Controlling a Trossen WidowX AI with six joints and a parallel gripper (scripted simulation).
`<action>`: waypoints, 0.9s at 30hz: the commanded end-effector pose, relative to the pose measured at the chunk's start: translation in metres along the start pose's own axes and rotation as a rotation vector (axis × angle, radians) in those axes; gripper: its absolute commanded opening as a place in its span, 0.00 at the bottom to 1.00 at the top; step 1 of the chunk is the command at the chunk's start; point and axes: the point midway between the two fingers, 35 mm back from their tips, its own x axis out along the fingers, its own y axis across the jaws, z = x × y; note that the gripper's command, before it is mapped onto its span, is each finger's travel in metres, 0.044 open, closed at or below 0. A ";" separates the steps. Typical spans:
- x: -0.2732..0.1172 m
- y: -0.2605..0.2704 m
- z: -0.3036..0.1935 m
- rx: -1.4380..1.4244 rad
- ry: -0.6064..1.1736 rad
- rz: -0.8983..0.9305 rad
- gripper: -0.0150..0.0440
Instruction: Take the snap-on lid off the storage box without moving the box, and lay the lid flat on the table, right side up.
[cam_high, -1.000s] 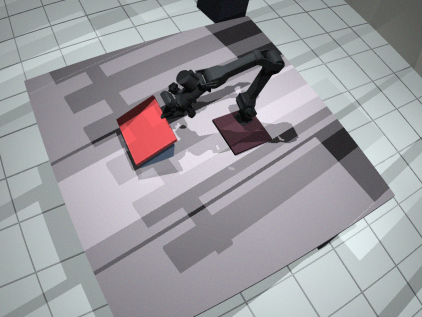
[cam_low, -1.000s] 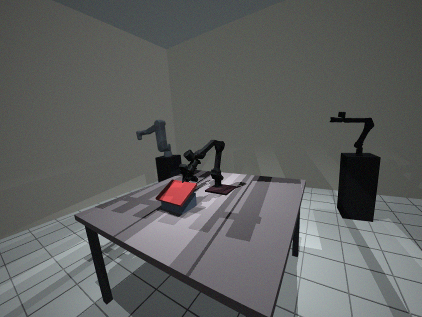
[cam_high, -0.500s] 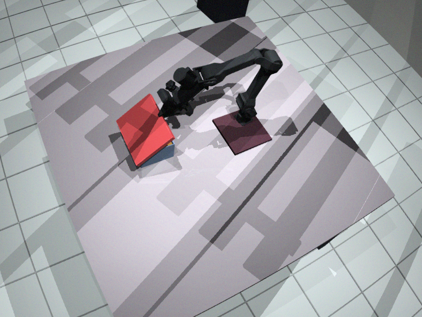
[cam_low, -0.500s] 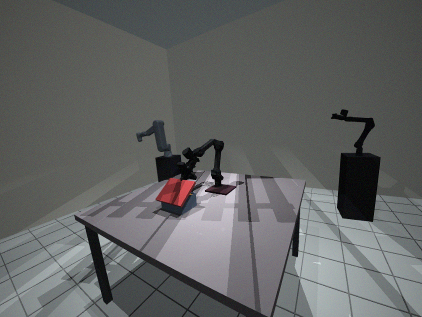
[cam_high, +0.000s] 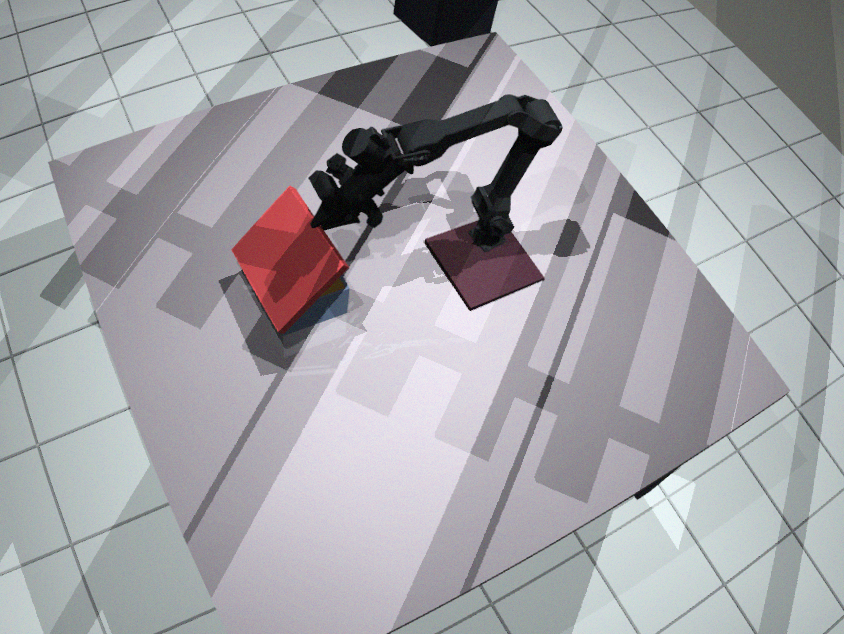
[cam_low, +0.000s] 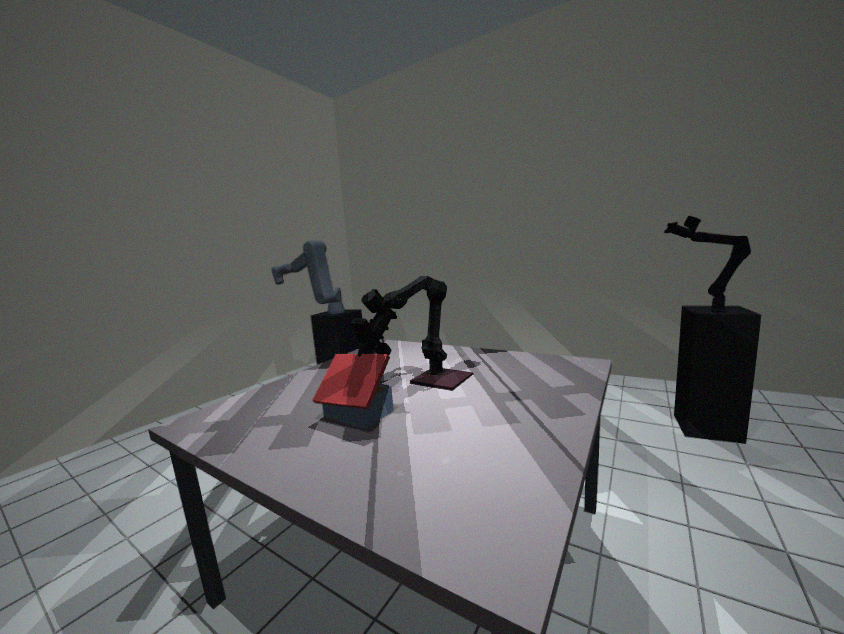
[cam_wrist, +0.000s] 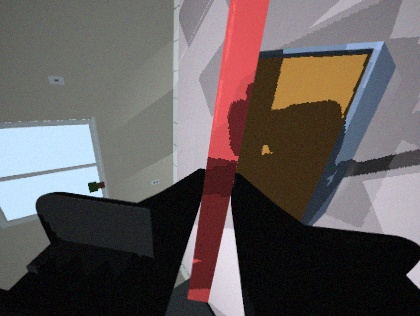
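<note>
The red lid (cam_high: 286, 245) (cam_low: 351, 378) (cam_wrist: 240, 65) is steeply tilted above the storage box, its edge on the gripper's side raised and its far edge low by the box. The blue storage box (cam_high: 328, 308) (cam_low: 354, 414) (cam_wrist: 367, 105) stands on the table, and its orange-brown inside shows through the gap in the wrist view. My gripper (cam_high: 316, 223) (cam_wrist: 218, 177) is shut on the raised edge of the lid, one finger on each side. In the exterior view the fingertips are hidden behind the lid. Whether the lid's far edge touches the box cannot be told.
The arm stands on a dark red base plate (cam_high: 487, 283) (cam_low: 443, 383) on the table (cam_high: 327, 511) (cam_low: 463, 491), on the side of the box where my gripper is. Two other arms stand on black pedestals (cam_low: 716, 368) (cam_low: 327, 334) beyond the table.
</note>
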 end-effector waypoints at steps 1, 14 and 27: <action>-0.002 0.013 0.000 0.002 -0.003 0.013 0.25; -0.009 0.030 0.000 0.002 -0.003 0.014 0.25; -0.020 0.042 0.000 0.002 -0.003 0.014 0.25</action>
